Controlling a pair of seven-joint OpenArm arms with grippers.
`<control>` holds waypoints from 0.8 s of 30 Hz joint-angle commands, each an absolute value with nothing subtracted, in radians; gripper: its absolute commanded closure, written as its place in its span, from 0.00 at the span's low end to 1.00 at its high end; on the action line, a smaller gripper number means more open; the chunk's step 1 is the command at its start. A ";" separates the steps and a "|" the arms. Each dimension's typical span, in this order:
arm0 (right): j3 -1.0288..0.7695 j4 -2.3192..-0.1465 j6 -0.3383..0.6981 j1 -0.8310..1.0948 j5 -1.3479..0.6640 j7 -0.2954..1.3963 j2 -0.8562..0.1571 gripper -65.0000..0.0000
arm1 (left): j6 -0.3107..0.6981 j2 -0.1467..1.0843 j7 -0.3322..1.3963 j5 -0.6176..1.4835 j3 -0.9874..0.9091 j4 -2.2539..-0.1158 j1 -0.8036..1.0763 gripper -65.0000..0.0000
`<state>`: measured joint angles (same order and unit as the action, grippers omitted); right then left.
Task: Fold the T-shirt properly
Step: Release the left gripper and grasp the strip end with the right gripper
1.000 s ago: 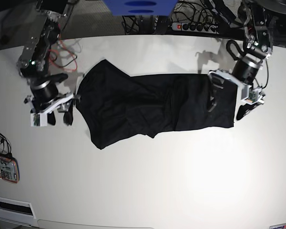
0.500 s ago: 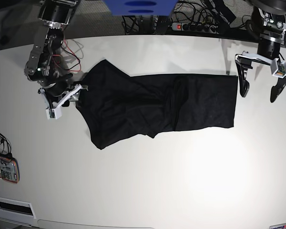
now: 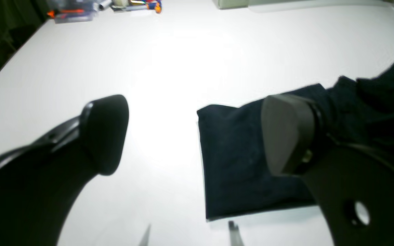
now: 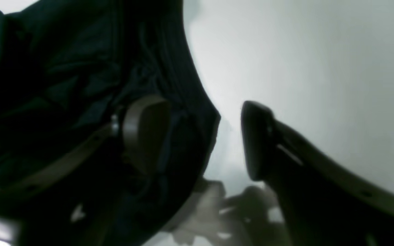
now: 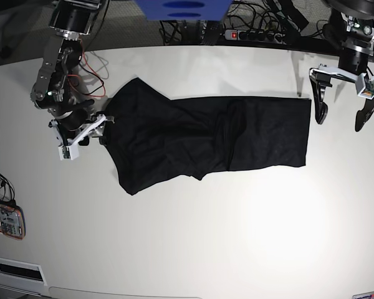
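**Both hands off the folded T-shirt**

Nearest the base camera, the white table (image 5: 193, 243) lies bare below the T-shirt (image 5: 199, 140). The T-shirt sits mid-table as a long black band, its square edge toward the left hand and its rumpled, rounded end toward the right hand.

The right hand (image 5: 87, 132) hovers just beside that rumpled end, fingers parted with nothing between them; in its wrist view one finger (image 4: 145, 133) hangs over the cloth, the other over bare table.

The left hand (image 5: 340, 99) is released, fingers spread wide, just beyond the T-shirt's square far corner.

Behind the T-shirt, past the table's far edge, lies a power strip (image 5: 255, 34).
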<state>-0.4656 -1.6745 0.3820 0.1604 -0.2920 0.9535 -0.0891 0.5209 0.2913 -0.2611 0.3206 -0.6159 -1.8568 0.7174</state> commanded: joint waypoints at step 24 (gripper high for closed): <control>-0.401 -1.446 0.387 0.148 -0.466 0.946 -0.070 0.15 | 0.522 0.302 -0.282 0.337 -0.621 -1.870 0.723 0.11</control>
<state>-0.4137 -1.4567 0.3977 0.1387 -0.4938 0.8581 -0.0765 0.5213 0.2909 -0.2565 0.3206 -0.6155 -1.8557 0.7174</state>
